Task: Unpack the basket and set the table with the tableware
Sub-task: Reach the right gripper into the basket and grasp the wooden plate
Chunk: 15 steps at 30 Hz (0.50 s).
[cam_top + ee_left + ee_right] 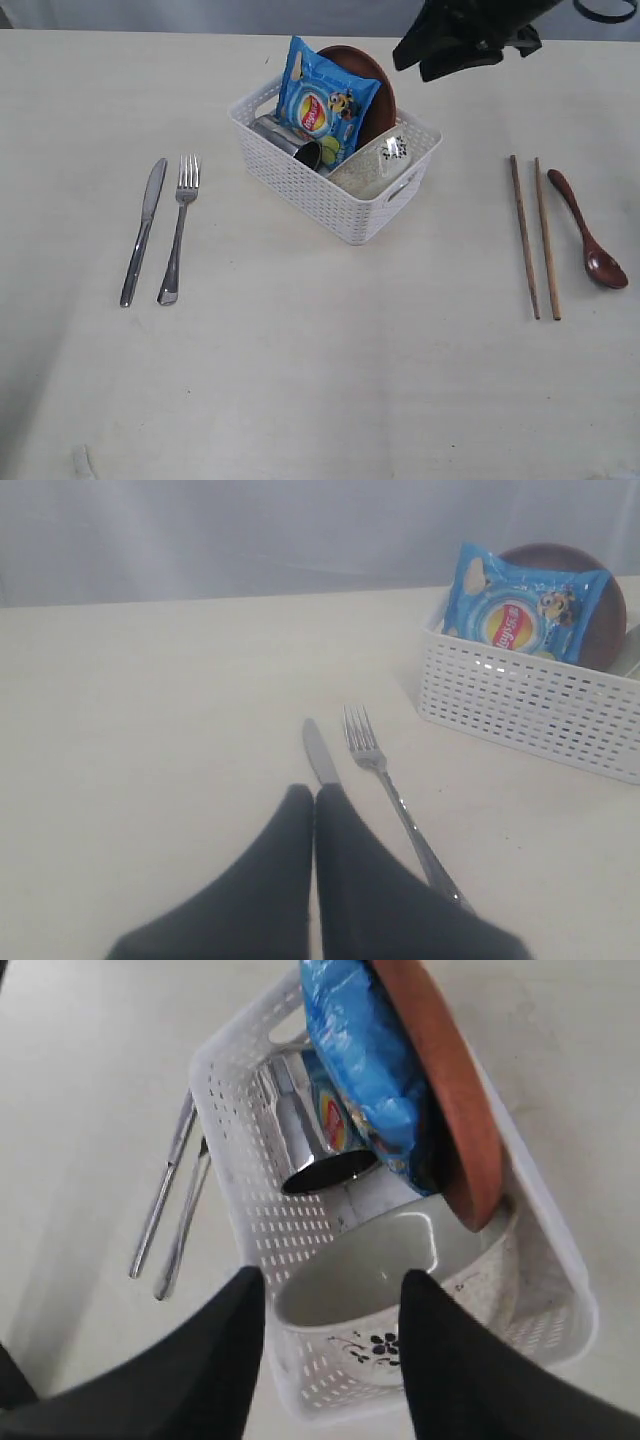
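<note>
The right gripper (332,1282) was held parted, empty, over the bowl (365,1255) in the basket (235,1150), apparently to straddle its rim; the left gripper (313,793) was closed, empty.

Pale grey backdrop (250,530), faintly streaked, behind the cream table (150,730); soft, even light.
</note>
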Each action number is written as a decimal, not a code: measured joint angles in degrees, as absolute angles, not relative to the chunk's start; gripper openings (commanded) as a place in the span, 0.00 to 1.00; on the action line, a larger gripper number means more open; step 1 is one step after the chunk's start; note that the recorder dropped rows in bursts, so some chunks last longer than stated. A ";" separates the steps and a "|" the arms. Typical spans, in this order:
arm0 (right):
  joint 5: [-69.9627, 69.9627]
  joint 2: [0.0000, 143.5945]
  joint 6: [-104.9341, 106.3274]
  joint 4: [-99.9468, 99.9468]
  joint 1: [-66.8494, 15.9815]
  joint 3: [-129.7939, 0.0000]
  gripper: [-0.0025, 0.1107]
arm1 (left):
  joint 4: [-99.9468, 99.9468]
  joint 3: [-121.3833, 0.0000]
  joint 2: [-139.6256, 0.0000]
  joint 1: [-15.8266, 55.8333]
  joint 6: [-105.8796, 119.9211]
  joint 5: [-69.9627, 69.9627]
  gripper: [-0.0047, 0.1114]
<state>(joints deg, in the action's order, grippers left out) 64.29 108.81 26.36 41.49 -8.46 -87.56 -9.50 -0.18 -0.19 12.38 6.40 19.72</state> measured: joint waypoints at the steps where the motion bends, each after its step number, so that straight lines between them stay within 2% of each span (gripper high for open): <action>1: 63.56 108.72 25.41 39.81 -9.99 -87.56 0.39 | -9.50 -0.18 -0.19 12.38 6.40 19.72 0.04; 9: 54.42 108.72 23.85 28.33 -17.98 -87.56 0.39 | -9.50 -0.18 -0.19 12.38 6.40 19.72 0.04; 15: 47.94 108.72 23.50 25.87 -19.55 -87.56 0.41 | -9.50 -0.18 -0.19 12.38 6.40 19.72 0.04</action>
